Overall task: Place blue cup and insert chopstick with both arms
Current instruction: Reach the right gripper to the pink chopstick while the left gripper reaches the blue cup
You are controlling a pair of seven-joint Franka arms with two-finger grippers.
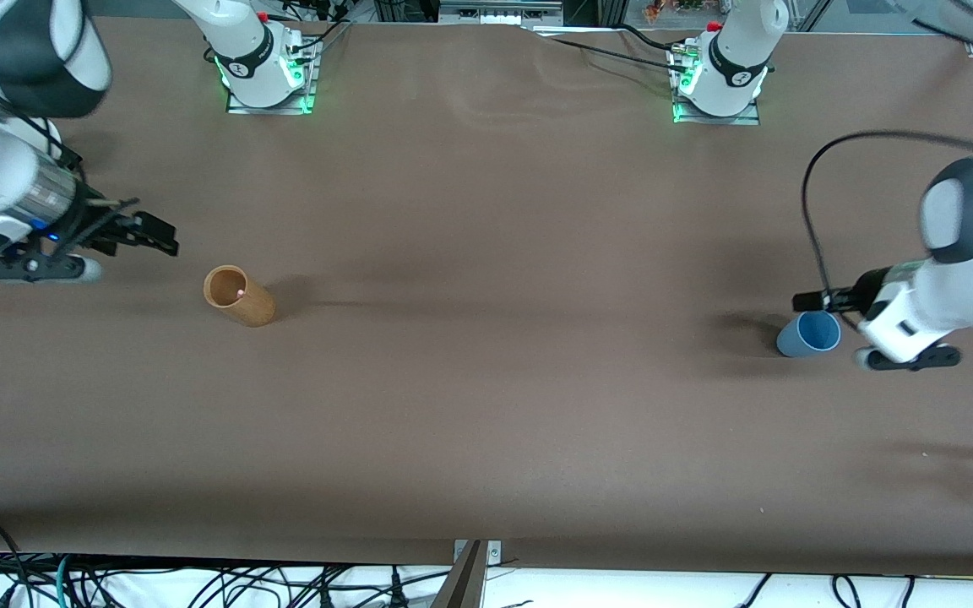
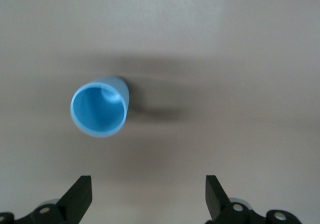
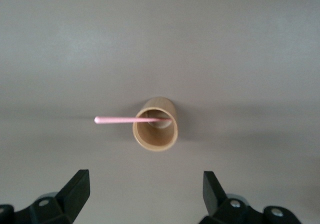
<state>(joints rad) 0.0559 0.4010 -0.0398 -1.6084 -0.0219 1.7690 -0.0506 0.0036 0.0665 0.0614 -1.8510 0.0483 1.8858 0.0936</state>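
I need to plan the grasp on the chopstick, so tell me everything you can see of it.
The thin, straight, pinkish-salmon chopstick looks smooth, with a rounded pink tip. It stands inside the tan wooden cylinder cup, leaning on the rim, with its tip sticking out above the mouth; its lower end is hidden in the cup. From the front only the pink tip shows in the cup's mouth. Nothing but the cup touches it. The cup stands toward the right arm's end of the table, with the open right claw above it.

right gripper (image 3: 145, 191) open over table | chopstick (image 3: 131, 119) stands in tan cup (image 3: 155, 130)
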